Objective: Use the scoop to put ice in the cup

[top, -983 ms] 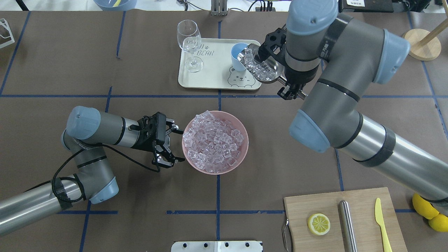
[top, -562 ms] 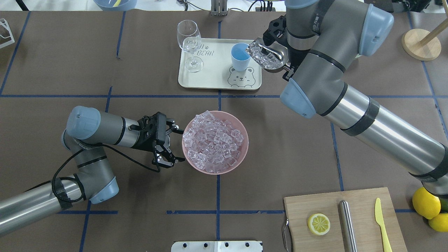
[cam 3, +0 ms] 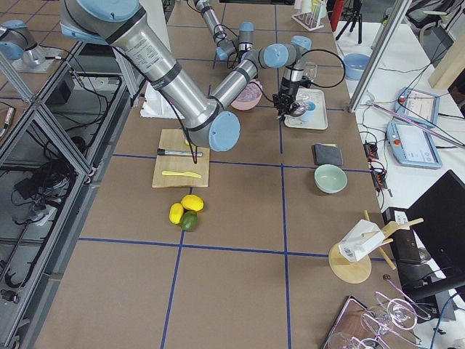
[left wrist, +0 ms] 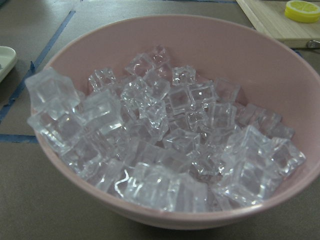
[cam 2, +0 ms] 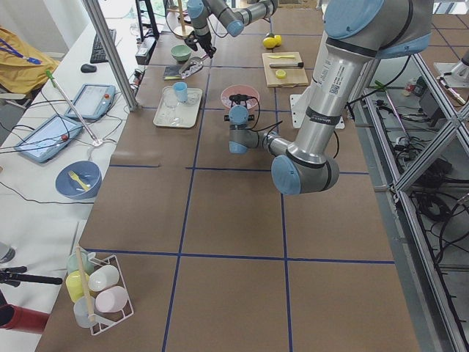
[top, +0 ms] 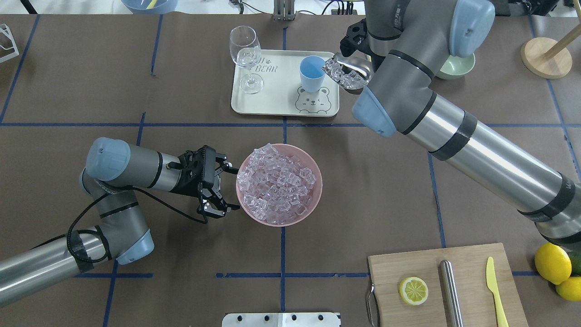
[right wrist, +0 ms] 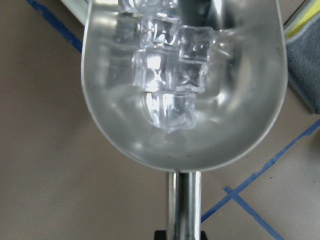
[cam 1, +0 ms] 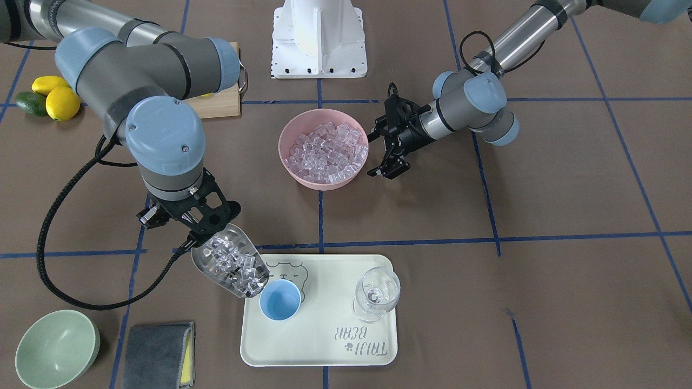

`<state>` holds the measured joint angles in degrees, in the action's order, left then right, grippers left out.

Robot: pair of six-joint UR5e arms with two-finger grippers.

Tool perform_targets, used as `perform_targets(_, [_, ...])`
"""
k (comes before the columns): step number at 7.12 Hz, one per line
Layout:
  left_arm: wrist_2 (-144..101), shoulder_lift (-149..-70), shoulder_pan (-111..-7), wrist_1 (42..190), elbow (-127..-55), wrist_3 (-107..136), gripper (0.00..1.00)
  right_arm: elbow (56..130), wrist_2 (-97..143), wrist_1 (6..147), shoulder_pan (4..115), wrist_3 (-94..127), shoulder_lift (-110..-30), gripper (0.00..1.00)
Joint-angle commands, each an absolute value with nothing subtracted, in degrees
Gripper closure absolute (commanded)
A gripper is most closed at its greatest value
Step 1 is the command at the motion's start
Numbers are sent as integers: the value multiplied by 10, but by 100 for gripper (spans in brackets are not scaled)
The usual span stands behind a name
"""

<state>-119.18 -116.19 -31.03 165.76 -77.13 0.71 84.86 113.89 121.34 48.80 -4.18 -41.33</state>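
The right gripper, clamped on the handle of the scoop, aims the trough's long axis at the cup, with the ice at the mouth just beside the cup's rim, while the left gripper, open and empty, sits well away from the cup.

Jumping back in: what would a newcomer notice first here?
The right gripper holds the scoop, heaped with ice, tilted with its lip at the rim of the cup on the tray. Mid-table, the pink bowl brims with more cubes, the open left gripper beside it.
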Motion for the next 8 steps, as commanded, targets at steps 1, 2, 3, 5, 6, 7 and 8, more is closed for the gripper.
perform_targets(1, [-1192,-1162,-310,1658,-772,7,0,811,1140,1239,490,-58,-380,100])
perform_targets(2, [-1192,-1162,-310,1658,-772,7,0,794,1138,1266,490,-78,-359,100])
perform_targets(3, [-1192,-1162,-310,1658,-772,7,0,793,1137,1284,490,-98,-353,100])
perform_targets(5, [-1192,-1162,-310,1658,-772,7,0,769,1136,1312,496,-129,-331,100])
perform_targets(6, [-1192,-1162,-310,1658,-772,7,0,751,1138,1317,500,-132,-317,100])
perform_targets(7, [-1192,-1162,-310,1658,-772,7,0,732,1139,1319,504,-140,-304,100])
perform_targets(8, [-1192,-1162,-310,1658,-772,7,0,712,1140,1328,506,-151,-289,100])
